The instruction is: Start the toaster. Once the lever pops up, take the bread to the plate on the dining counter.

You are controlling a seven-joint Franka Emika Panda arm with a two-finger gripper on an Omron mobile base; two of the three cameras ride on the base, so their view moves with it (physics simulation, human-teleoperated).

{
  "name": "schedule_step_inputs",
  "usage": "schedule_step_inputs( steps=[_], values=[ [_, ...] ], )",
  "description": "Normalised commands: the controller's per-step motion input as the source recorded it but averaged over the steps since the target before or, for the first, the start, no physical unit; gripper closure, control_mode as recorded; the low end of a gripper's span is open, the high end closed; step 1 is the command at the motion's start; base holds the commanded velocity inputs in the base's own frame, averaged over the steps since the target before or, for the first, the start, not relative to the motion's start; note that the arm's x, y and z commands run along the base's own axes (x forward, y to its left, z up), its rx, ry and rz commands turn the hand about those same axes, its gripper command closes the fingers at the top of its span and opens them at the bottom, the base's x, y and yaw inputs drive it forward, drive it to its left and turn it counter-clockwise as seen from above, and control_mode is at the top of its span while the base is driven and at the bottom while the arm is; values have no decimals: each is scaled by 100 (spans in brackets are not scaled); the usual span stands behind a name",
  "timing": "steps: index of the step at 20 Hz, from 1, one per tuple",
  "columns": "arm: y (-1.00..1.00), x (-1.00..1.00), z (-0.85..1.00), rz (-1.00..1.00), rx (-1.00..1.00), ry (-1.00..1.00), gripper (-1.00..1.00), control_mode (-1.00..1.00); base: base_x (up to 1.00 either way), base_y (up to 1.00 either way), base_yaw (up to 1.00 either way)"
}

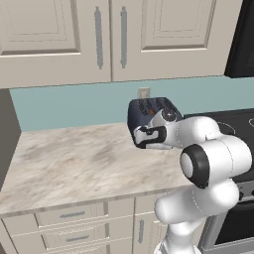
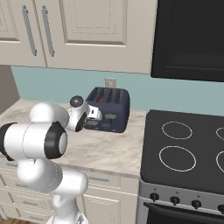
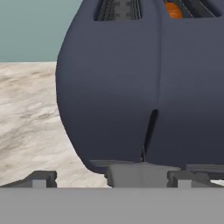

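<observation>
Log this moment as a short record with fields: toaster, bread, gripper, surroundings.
toaster: dark navy toaster on the marbled worktop, against the teal backsplash, left of the black stove
bread: an orange-brown bit shows in a top slot; too little is visible to say more
gripper: gripper open, right up at the toaster's front face, low near its base; holding nothing
surroundings: cream cabinets above the worktop, wall outlet behind the toaster

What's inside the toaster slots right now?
An orange-brown bit, likely the bread, peeks from one slot of the toaster. The other slots look dark and empty near the top. The slot walls cover the rest of the slice and anything deeper.
</observation>
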Motion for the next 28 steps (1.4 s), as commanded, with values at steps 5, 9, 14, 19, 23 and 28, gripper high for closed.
schedule_step_inputs(
  steps=[5,9,14,19,23,28],
  values=[
    [-1,-12,4,0,0,-1,-100,-100,0,0,0],
    [-5,-14,9,0,0,-2,-100,-100,0,0,0],
    [-9,-8,14,0,0,-5,-100,-100,0,0,0],
    [-9,-14,11,0,0,-4,-100,-100,0,0,0],
    [-7,-4,13,0,0,-4,-100,-100,0,0,0],
    [-6,0,20,0,0,-6,-100,-100,0,0,0]
  ],
)
